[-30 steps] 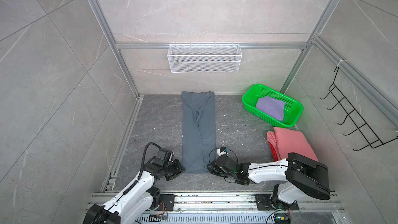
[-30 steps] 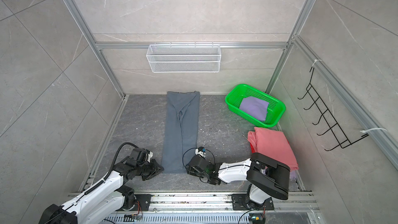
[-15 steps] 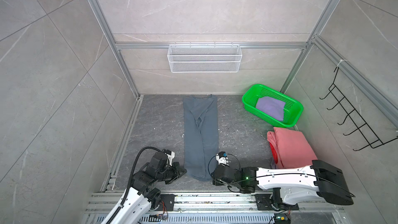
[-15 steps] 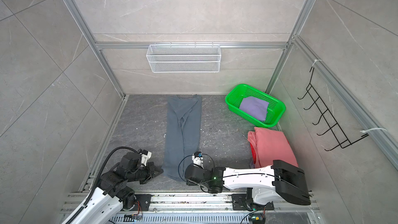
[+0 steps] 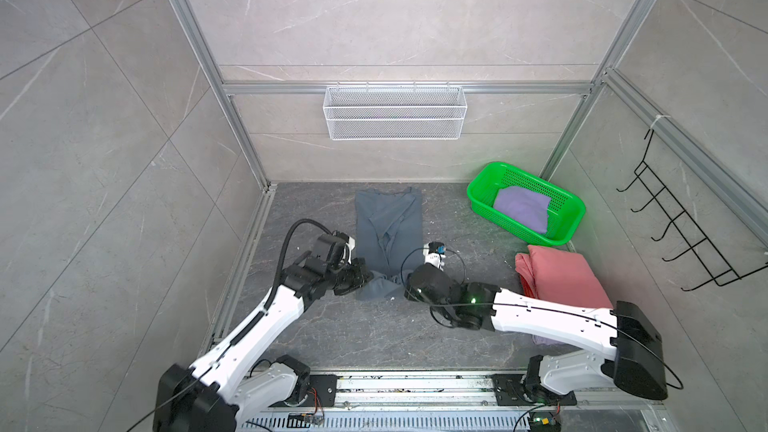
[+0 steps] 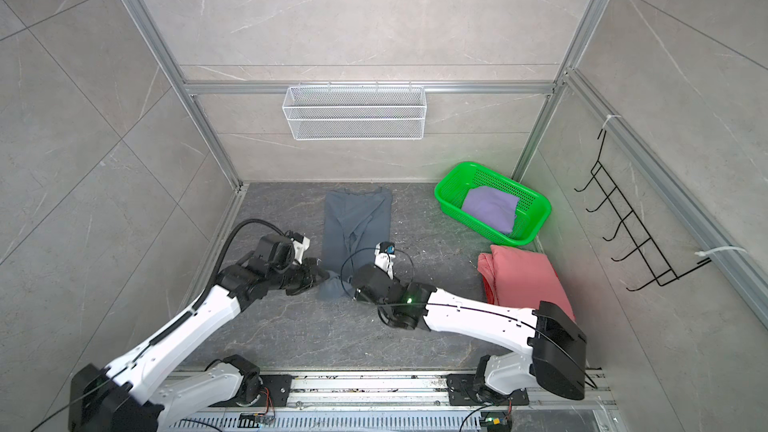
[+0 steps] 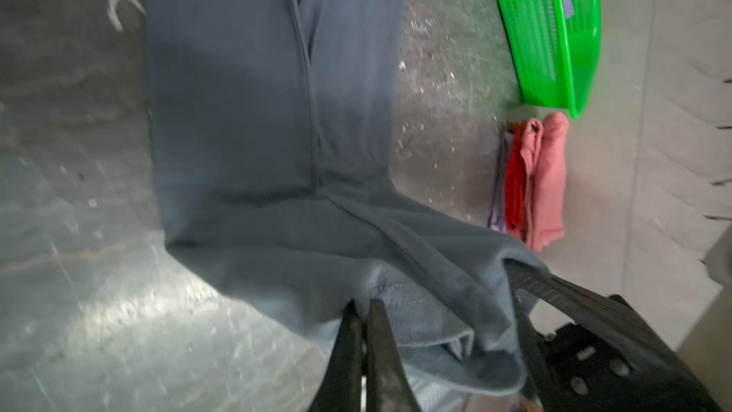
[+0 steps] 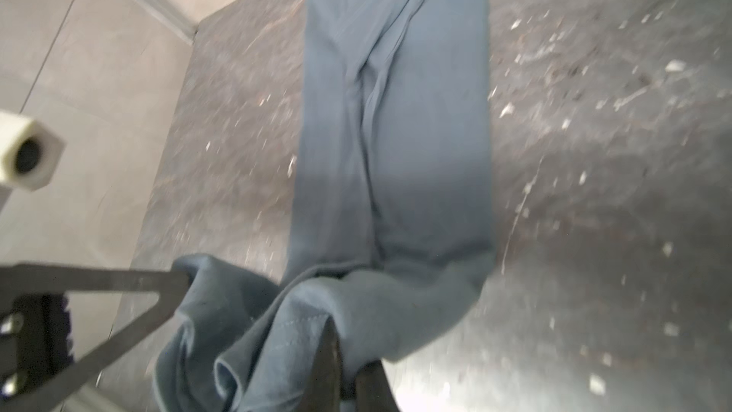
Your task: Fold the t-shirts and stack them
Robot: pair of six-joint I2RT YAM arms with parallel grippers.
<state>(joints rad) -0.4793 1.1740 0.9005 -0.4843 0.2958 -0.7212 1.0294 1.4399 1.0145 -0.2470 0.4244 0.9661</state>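
Note:
The slate blue-grey t-shirt lies as a long narrow strip on the dark floor, and its near hem is lifted and bunched. My left gripper is shut on the hem's left corner. My right gripper is shut on the right corner. The salmon-pink t-shirt lies folded at the right. The lavender t-shirt sits in the green basket.
A white wire basket hangs on the back wall and a black hook rack on the right wall. A metal rail carrying both arm bases runs along the front. Red cloth lies in the pink pile.
Both grippers have moved from the front edge toward the back, carrying the near hem with them. The right gripper's jaws closed on the cloth. The strip's near end now bunches up.

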